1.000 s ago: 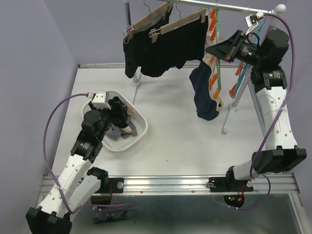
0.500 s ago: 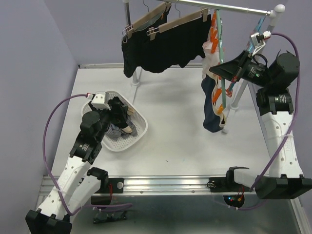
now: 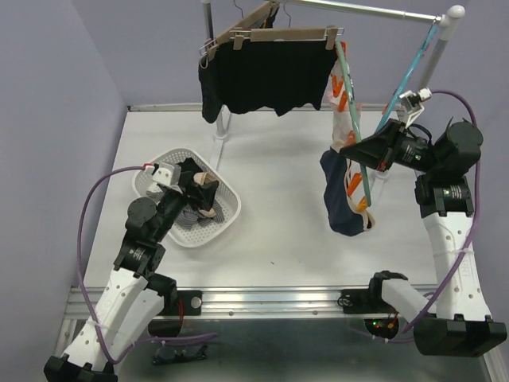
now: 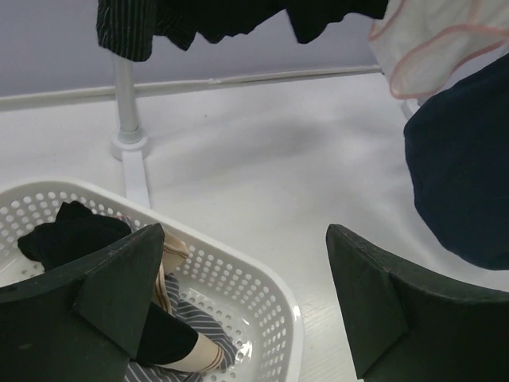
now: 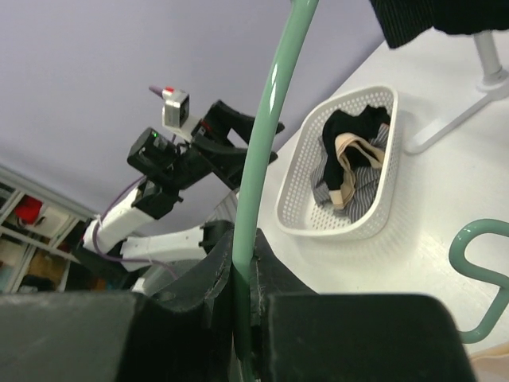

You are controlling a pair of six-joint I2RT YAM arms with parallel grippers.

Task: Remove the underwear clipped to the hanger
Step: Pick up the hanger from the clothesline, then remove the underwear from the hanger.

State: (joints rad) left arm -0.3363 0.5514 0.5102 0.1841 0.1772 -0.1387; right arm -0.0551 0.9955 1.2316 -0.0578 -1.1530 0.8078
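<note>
My right gripper (image 3: 351, 148) (image 5: 242, 274) is shut on the green rod of a clip hanger (image 3: 347, 87) (image 5: 269, 119), which leans steeply. Navy underwear (image 3: 340, 199) (image 4: 469, 171) and a white-pink piece (image 3: 340, 107) (image 4: 433, 48) hang from its orange clips (image 3: 362, 203). Two large black shorts (image 3: 266, 76) hang from wooden hangers (image 3: 290, 35) on the rail (image 3: 374, 10). My left gripper (image 3: 203, 189) (image 4: 242, 294) stands open over the white basket (image 3: 231, 215) (image 4: 274, 286), nothing between its fingers (image 4: 103, 290).
The basket holds black, tan and grey-striped cloth (image 4: 187, 314) (image 5: 350, 155). The rack's left post and foot (image 3: 222, 131) (image 4: 127, 131) stand just behind the basket. Purple walls close the left and back sides. The arm bases sit on the metal rail at the near edge (image 3: 278, 301).
My right gripper has come down and toward the near edge, dragging the green hanger with it; the hanger now leans and its garments hang lower. The left arm shifted slightly over the basket.
</note>
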